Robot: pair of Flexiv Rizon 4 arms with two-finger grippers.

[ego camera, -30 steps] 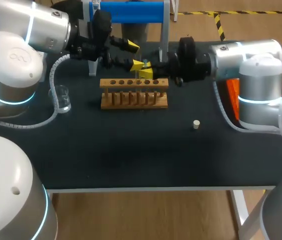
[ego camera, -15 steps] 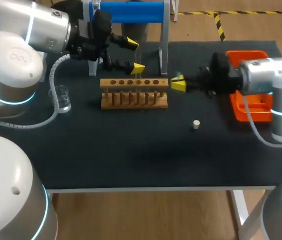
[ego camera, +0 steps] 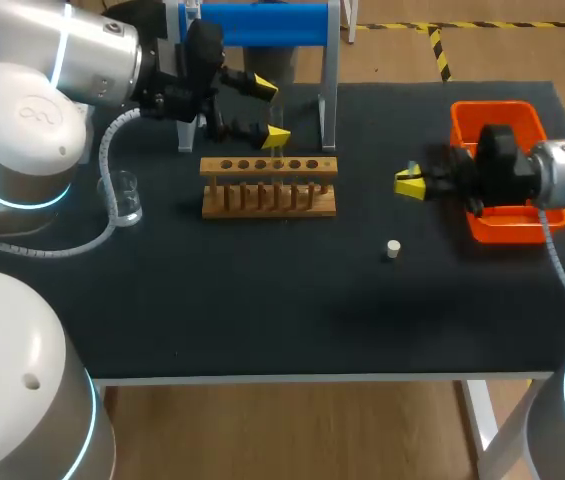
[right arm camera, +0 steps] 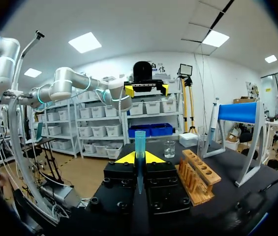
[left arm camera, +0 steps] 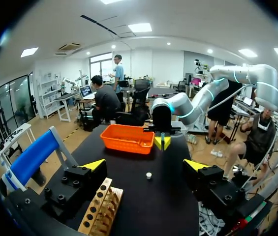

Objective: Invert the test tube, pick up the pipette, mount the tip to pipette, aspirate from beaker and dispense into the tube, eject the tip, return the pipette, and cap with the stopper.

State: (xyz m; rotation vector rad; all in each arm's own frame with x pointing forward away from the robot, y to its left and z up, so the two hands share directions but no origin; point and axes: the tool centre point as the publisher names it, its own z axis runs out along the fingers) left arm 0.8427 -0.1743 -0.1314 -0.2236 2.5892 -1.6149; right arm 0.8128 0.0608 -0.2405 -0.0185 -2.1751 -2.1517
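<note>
- Lying nearest, toward the lower middle of the head view, the stopper [ego camera: 393,249] is resting loose on the table [ego camera: 262,310], with nothing touching it. I judge that capping is a long way off.
- Standing at the middle of the frame is the wooden rack [ego camera: 269,186], while the beaker [ego camera: 125,197] is sitting at middle left, well apart from it.
- Pulling back from that rack over the last second, the right gripper [ego camera: 409,183] is now hanging at middle right, just left of the orange tray [ego camera: 497,108]. Its fingers are pinching closed on a slim blue tube [right arm camera: 139,142], which is standing upright with its open end up. This looks to be the tip.
- Behind the rack, the left gripper [ego camera: 270,110] is staying where it was, fingers spread wide and holding nothing.
- Farthest, at upper middle, the blue stand [ego camera: 252,22] is carrying what looks to be the pipette [right arm camera: 211,129], so nothing is picking it up yet.
- That retreat is suggesting the tip is being carried clear for mounting, which is an early step.
</note>
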